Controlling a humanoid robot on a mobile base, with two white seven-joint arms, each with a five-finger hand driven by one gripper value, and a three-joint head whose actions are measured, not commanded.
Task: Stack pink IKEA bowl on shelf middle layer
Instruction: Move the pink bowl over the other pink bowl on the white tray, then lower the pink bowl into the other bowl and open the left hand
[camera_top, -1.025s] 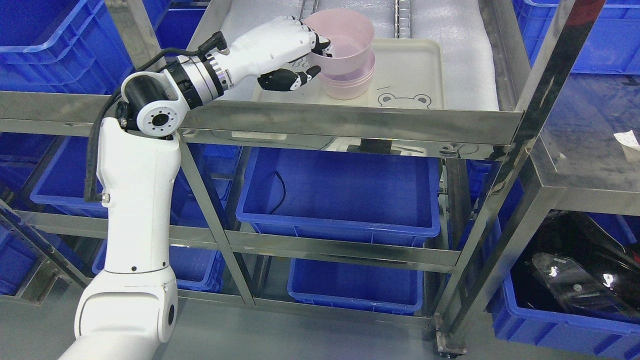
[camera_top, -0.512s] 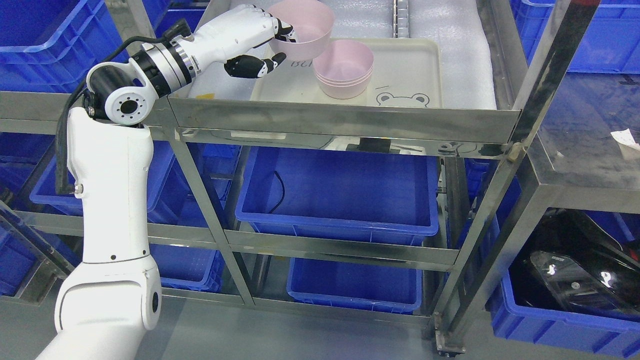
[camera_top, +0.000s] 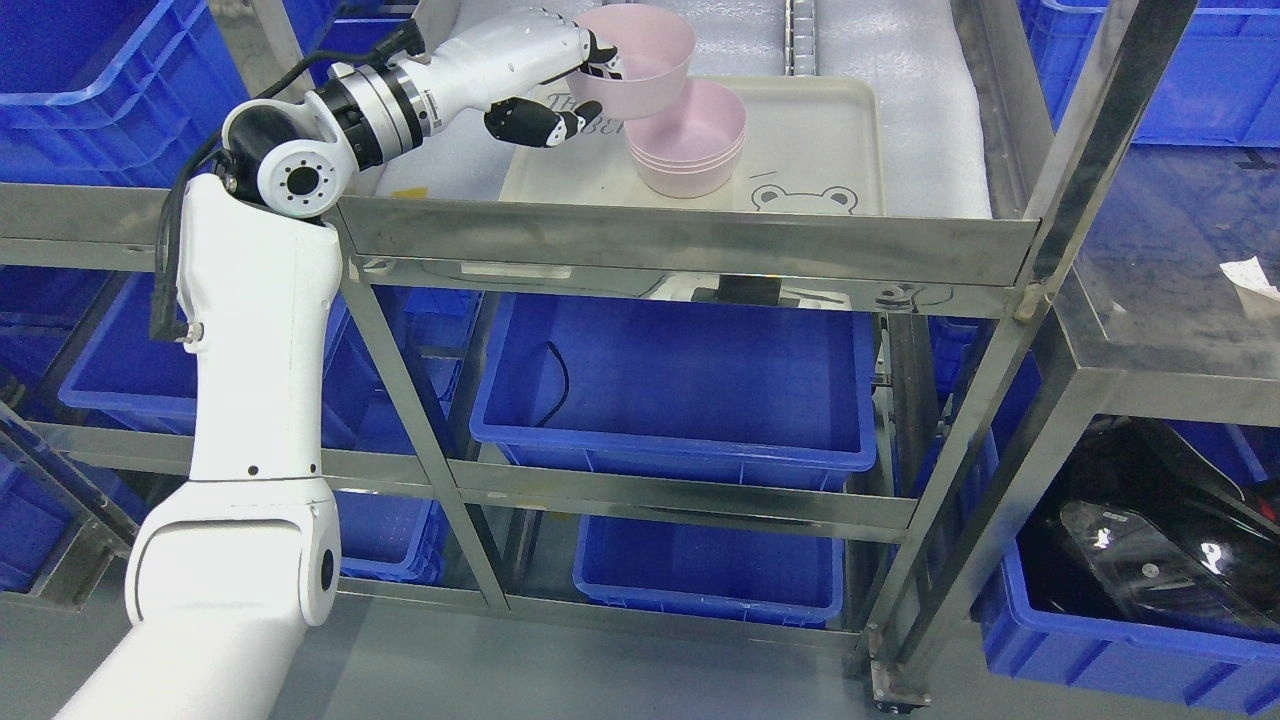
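On the steel shelf's tray: one bowl in hand, one stack waiting.

Item: round pink plastic bowl (camera_top: 640, 60), gripped at its near rim by the white left robot hand (camera_top: 535, 75), fingers inside, dark thumb beneath. It hangs upright above the cream plastic tray (camera_top: 830, 150), overlapping the left edge of the nested stack of pink bowls (camera_top: 690, 140). Pickup done; centring over the stack, lowering and release appear outstanding. Right hand not visible.

Cream tray (camera_top: 830, 150): partial lettering "TH", "BE" by robot hand (camera_top: 545, 75), mostly hidden; nothing else legible.
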